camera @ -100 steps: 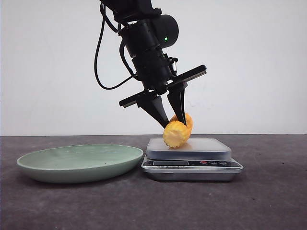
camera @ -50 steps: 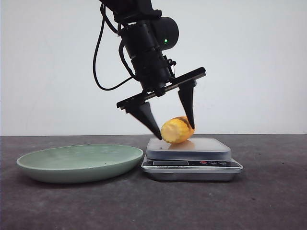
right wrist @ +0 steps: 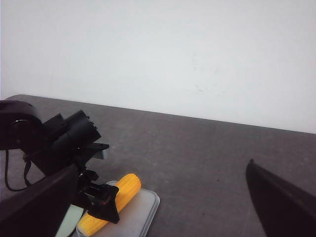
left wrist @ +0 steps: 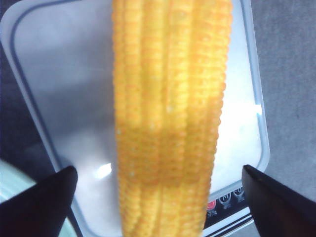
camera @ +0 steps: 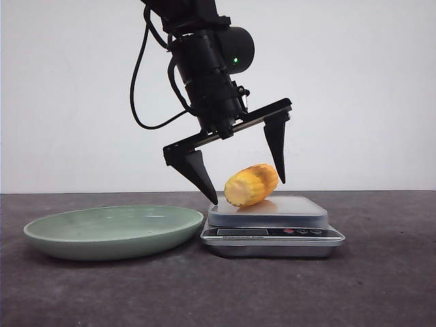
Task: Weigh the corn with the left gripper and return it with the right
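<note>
Spread wider than a moment ago, left gripper (camera: 246,179) fingers clear of corn (camera: 251,184) lying on kitchen scale (camera: 272,228). Weighing underway; next, lift away. Right gripper (right wrist: 163,207) fingers likewise spread, empty.

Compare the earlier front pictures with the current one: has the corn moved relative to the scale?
Yes. The corn has dropped from a tilted, gripped pose to lie flat on the scale, released between the open left gripper fingers.
</note>
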Robot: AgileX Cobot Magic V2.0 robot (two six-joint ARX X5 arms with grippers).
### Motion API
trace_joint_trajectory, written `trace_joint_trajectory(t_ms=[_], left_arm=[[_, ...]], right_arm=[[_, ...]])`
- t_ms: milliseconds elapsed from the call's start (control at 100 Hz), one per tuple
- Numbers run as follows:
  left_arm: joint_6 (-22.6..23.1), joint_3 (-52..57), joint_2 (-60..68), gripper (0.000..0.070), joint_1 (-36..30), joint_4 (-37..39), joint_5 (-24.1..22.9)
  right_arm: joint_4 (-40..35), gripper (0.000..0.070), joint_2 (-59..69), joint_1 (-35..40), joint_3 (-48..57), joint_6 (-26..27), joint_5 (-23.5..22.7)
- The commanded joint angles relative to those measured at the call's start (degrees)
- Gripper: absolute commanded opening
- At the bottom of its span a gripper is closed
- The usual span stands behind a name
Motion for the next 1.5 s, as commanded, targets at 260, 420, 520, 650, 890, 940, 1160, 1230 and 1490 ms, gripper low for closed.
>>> trace_joint_trajectory(t_ms=[260,420,520,650,890,940,1160,1230,1490], left_arm=[[3.08,11.45,1.68,0.07,0.11,-4.7,-3.63],[5.05,22.1,1.68,0.07,0.24,-9.07,-4.26],[7.32,30.42,1.68,0.07,0.35,-12.79,-5.49],[11.39,42.82,1.68,0.0467,0.35,-20.15,-5.97],[15.15,66.03,1.46,0.0072,0.09,-31.21,-5.77],[15.12,69.59,0.72,0.001,0.02,-31.21,-5.44],[14.99,75.63,-4.46,0.0,0.02,-31.63,-5.77],[15.06,75.63,-7.17,0.0,0.02,-31.71,-6.05],[17.05,74.07,-18.93,0.0,0.02,-32.15,-11.04]], right_arm=[[0.15,0.07,0.2,0.13,0.85,0.52,0.2],[0.17,0.07,0.2,0.13,0.85,0.52,0.2],[0.17,0.07,0.2,0.13,0.85,0.52,0.2],[0.17,0.07,0.2,0.13,0.85,0.52,0.2],[0.2,0.07,0.2,0.13,0.85,0.52,0.2],[0.17,0.07,0.2,0.13,0.85,0.52,0.2],[0.11,0.07,0.2,0.13,0.85,0.52,0.17],[-0.02,0.07,0.2,0.13,0.85,0.52,0.17],[-0.31,0.07,0.2,0.13,0.85,0.52,0.17]])
